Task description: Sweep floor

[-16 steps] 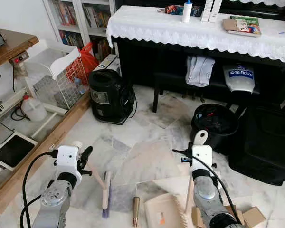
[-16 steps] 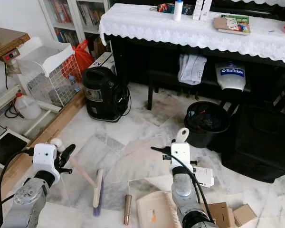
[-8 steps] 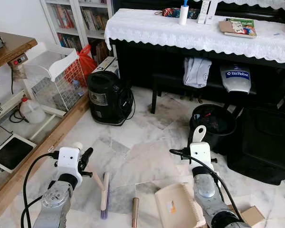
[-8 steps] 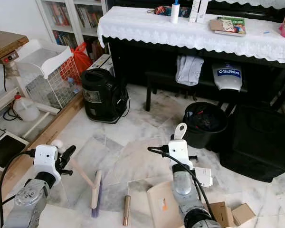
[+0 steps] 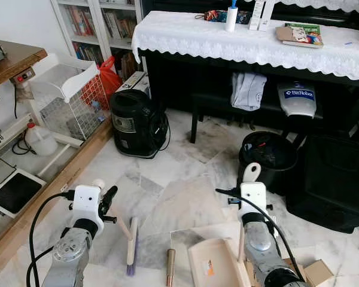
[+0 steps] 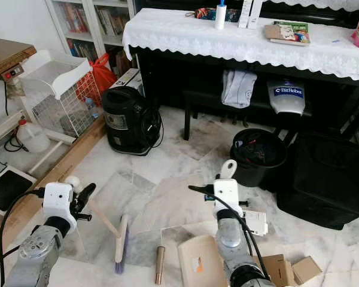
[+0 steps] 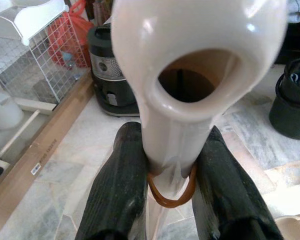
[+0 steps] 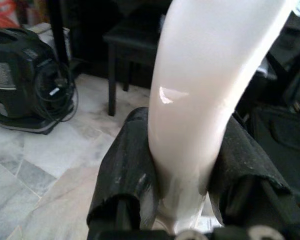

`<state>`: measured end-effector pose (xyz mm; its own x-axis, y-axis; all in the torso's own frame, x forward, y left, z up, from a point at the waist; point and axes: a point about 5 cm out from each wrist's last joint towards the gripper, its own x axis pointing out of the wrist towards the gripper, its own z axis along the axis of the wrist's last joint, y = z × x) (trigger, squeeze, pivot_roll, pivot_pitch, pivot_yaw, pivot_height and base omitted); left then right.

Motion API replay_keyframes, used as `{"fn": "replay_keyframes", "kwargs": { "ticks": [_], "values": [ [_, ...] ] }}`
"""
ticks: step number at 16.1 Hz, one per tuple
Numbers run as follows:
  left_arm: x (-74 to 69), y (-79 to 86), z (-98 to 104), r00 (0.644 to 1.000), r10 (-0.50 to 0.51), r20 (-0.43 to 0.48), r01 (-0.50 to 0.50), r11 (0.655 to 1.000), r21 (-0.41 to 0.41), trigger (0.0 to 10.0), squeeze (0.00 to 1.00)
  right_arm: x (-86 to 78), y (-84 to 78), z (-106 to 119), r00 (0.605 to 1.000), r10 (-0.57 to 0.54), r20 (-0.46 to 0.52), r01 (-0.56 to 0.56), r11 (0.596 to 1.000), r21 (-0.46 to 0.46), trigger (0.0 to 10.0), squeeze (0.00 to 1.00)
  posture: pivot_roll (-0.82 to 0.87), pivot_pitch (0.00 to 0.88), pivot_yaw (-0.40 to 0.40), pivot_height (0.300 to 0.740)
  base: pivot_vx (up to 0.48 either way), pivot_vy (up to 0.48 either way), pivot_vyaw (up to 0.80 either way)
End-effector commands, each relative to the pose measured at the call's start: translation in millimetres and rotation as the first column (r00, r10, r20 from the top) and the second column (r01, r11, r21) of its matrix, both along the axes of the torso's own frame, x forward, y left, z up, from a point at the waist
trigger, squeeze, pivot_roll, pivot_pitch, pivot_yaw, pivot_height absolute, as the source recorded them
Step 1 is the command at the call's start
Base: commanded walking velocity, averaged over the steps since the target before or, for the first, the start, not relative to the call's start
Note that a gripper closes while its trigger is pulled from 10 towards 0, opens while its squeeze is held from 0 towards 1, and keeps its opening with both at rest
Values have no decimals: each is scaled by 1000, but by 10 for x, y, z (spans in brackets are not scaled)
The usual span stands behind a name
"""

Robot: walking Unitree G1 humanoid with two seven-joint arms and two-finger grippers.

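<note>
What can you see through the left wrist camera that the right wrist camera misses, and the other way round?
The left wrist view alone shows the broom handle with its hanging hole and a rubber band, plus the white wire cage and the red bag. The right wrist view alone shows the dustpan handle and the dark bench. Both show two black fingers clamped on a cream handle, the black vacuum cleaner and the marble floor.

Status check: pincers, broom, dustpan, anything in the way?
Left pincer shut on broom handle. Right pincer shut on dustpan handle. Broom head and dustpan on the marble floor. Brown cylinder lies between them.
</note>
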<state>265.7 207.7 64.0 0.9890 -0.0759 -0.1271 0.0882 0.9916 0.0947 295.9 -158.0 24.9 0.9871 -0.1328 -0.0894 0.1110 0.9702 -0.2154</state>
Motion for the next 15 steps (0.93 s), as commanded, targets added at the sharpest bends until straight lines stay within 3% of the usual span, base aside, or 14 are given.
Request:
{"fn": "replay_keyframes", "kwargs": {
  "ticks": [1,4,8,9,11,15],
  "values": [
    [-2,-3,-5,1000,-9,2,9,1000,-1,10000,0,-81,-1,-117,998,-3,-62,3,1000,6,10000,0,165,55,19,740,0,0,0],
    [-23,0,-35,1000,-24,-20,24,1000,-2,10000,0,-109,6,-154,997,0,-82,1,1000,11,10000,0,166,54,20,740,0,0,0],
    [-86,-18,-141,989,-101,-105,109,992,69,10000,0,-128,19,-185,995,10,-103,-8,1000,19,10000,0,170,53,20,740,0,0,0],
    [-140,-47,-207,970,-171,-171,185,981,66,10000,0,-131,21,-189,994,10,-105,-8,1000,19,10000,0,171,53,20,740,0,0,0],
    [-168,-53,-239,959,-201,-198,216,974,60,10000,0,-130,21,-188,994,11,-105,-9,1000,18,10000,0,172,52,20,740,0,0,0],
    [-317,-23,-387,891,-296,-344,350,931,104,10000,0,-118,-1,-172,995,-3,-97,4,1000,8,10000,0,173,50,19,740,0,0,0]
  ]
}}
